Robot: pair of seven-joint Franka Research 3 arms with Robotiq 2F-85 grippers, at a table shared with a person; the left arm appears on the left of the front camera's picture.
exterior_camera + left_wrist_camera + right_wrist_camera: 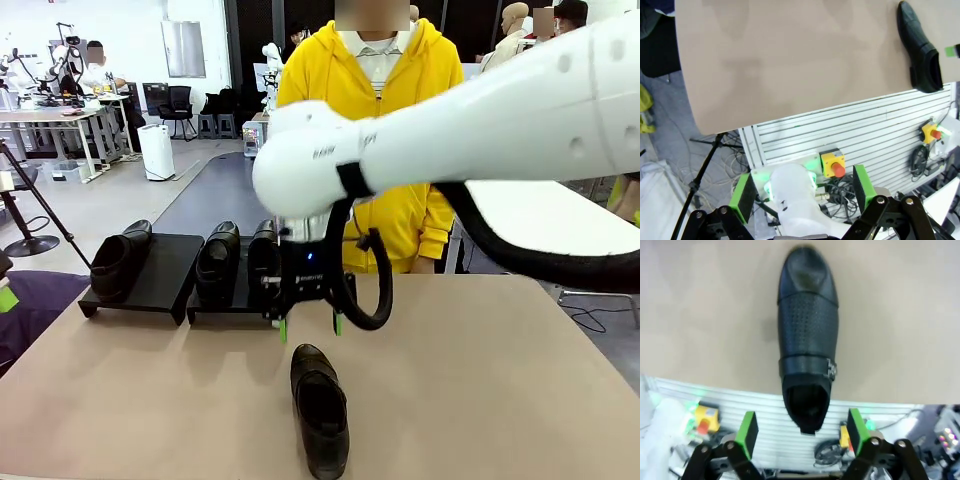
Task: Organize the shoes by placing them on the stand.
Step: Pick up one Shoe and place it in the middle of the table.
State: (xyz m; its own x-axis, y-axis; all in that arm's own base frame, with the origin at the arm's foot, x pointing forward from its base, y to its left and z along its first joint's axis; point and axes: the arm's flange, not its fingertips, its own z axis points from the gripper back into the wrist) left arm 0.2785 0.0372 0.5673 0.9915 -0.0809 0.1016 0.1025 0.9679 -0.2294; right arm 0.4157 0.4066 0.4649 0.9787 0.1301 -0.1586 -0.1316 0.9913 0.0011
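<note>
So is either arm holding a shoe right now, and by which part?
Nothing is held. The right gripper hangs open above the loose shoe; the left gripper is open too.

Bare surface (500,380) lies open right of the lone near shoe (320,408). The far left is blocked by two stands (150,275) bearing three shoes (218,262).

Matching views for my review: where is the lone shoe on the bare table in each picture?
Front: shoe bottom centre, toe pointing away.
Left wrist: top right, heel over the table's edge.
Right wrist: centre, toe up, beyond the open right hand.
Shared landmark: tan table.
</note>
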